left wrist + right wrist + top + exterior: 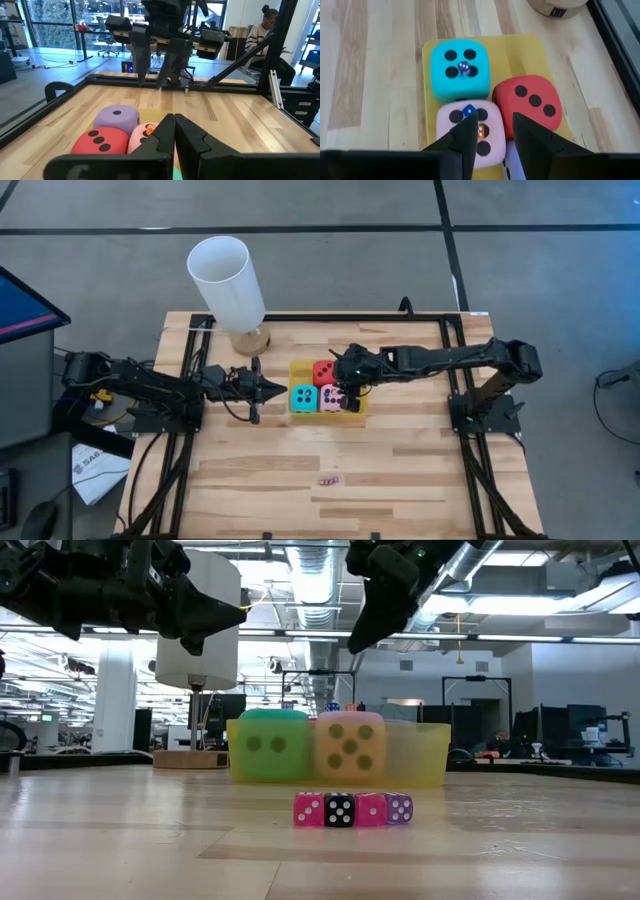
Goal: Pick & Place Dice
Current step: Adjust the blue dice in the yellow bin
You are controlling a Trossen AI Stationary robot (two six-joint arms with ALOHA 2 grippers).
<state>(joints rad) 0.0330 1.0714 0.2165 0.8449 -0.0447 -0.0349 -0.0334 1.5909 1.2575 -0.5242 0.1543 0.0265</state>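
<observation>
A yellow tray (300,368) at the table's middle holds four soft dice packed together: cyan (458,67), red (532,102), pink (467,137) and purple (117,118). Tiny dice lie on top of the cyan and pink ones. My right gripper (495,120) hangs open above the pink and red dice, slanting down, with nothing between its fingers; in the low view it (372,625) is well above the tray. My left gripper (283,389) is shut and level, just left of the tray, clear of it.
A white tube (228,280) on a round wooden base (250,340) stands behind the tray at the far left. A row of tiny dice (329,479) lies near the front edge. Black frame rails (458,370) run along the table's sides. A person (265,30) sits beyond the table.
</observation>
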